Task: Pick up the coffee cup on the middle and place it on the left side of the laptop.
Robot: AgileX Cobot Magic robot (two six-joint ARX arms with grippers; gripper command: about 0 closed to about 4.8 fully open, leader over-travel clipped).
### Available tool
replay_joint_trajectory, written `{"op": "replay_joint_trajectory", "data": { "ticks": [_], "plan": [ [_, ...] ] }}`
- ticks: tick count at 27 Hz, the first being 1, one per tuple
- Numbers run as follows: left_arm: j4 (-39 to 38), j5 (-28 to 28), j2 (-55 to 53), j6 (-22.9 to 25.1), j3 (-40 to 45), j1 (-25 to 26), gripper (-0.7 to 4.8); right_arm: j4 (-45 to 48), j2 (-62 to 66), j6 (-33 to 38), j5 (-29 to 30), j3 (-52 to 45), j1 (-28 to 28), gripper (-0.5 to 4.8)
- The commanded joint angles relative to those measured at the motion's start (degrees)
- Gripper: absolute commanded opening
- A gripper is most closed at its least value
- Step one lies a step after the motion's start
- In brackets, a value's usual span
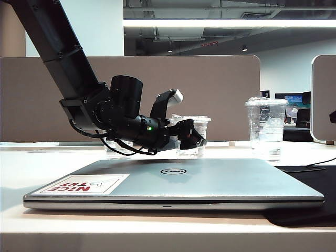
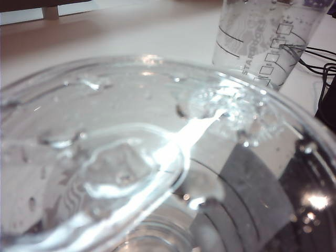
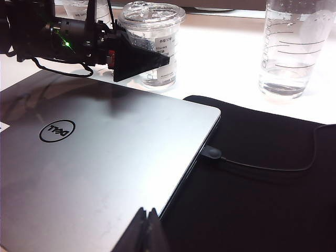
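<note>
- short, wide clear plastic coffee cup with flat lid (image 2: 136,173) stands behind the closed slim silver laptop (image 1: 210,181), right in front of the left gripper (image 1: 191,137).
- its jaws spread wide, empty.
- right gripper (image 3: 144,231) closed over the laptop.

left claw (image 1: 191,137) open, arm stretched low, reaching forward; right claw (image 3: 148,228) apparently closed, fingertips together.

The laptop (image 1: 210,181) is silver with a round black logo and a red-and-white sticker (image 1: 84,185); the clear coffee cup (image 2: 131,173) bears dark lines; the mat (image 3: 262,194) is black.
</note>
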State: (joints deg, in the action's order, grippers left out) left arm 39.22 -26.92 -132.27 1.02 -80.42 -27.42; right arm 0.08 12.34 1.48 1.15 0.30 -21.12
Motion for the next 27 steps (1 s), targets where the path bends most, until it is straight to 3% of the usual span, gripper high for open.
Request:
{"op": "replay_joint_trajectory", "data": {
  "ticks": [1,4,8,15,16,18,27],
  "plan": [
    [0.7,-0.3,0.1,-0.2,-0.2,-0.1,4.79,1.0,-0.1,0.0,0.1,-0.2,0.0,-0.05],
    [0.7,-0.3,0.1,-0.2,-0.2,-0.1,4.78,1.0,-0.1,0.0,0.1,-0.2,0.0,-0.05],
    [0.7,-0.3,0.2,-0.2,-0.2,-0.1,4.00,1.0,-0.1,0.0,0.1,-0.2,0.0,-0.05],
    [0.7,-0.3,0.2,-0.2,-0.2,-0.1,3.90,1.0,-0.1,0.0,0.1,-0.2,0.0,-0.05],
    [0.7,-0.3,0.3,-0.7,-0.2,-0.1,3.33,1.0,-0.1,0.0,0.1,-0.2,0.0,-0.05],
    [0.7,-0.3,0.3,-0.6,-0.2,-0.1,2.86,1.0,-0.1,0.0,0.1,-0.2,0.0,-0.05],
    [0.7,-2.4,1.4,-0.2,-0.2,-0.1,3.10,1.0,-0.1,0.0,0.1,-0.2,0.0,-0.05]
  ]
}}
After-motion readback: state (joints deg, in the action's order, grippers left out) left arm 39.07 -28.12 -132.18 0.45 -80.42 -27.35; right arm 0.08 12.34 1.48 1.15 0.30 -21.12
